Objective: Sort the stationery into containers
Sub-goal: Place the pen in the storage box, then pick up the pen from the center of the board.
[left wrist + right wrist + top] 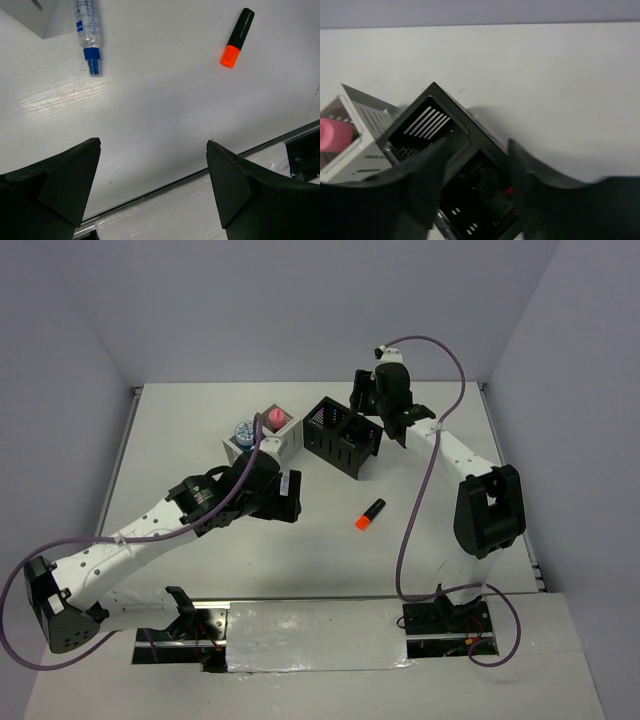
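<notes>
My right gripper [365, 400] [477, 144] hangs over the black container [343, 436] [451, 108], its jaws apart with nothing between the fingers. Below them a dark highlighter [492, 181] with a reddish end stands in the near compartment. The white container [262, 437] [366, 131] holds the pink tube [275, 418] [334, 135] and a pale-blue tape roll [243, 429]. My left gripper [291, 492] [153, 146] is open above the bare table. An orange highlighter [370, 514] [236, 38] and a blue-white stick [88, 34] lie on the table beyond it.
The two containers stand side by side at the middle back of the white table [450, 500]. A grey corner of the white container [30, 15] shows at the top left of the left wrist view. The table's front rail [190, 176] runs under the left fingers.
</notes>
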Action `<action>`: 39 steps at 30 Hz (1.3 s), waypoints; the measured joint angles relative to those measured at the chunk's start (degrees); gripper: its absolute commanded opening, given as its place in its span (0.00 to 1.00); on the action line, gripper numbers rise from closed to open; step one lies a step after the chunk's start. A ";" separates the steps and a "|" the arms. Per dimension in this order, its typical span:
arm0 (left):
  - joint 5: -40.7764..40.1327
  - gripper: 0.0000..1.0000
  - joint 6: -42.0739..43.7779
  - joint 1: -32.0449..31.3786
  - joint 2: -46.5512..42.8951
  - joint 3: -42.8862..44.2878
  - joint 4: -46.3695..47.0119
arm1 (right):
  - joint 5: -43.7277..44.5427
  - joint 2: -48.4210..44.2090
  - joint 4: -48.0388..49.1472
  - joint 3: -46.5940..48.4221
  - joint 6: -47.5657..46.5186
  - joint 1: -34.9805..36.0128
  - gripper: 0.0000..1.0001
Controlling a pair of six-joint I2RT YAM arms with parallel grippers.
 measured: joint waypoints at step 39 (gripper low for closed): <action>2.71 0.76 12.98 -7.19 61.35 34.95 9.53 | -9.29 -64.83 -42.10 -23.41 13.07 -11.06 1.00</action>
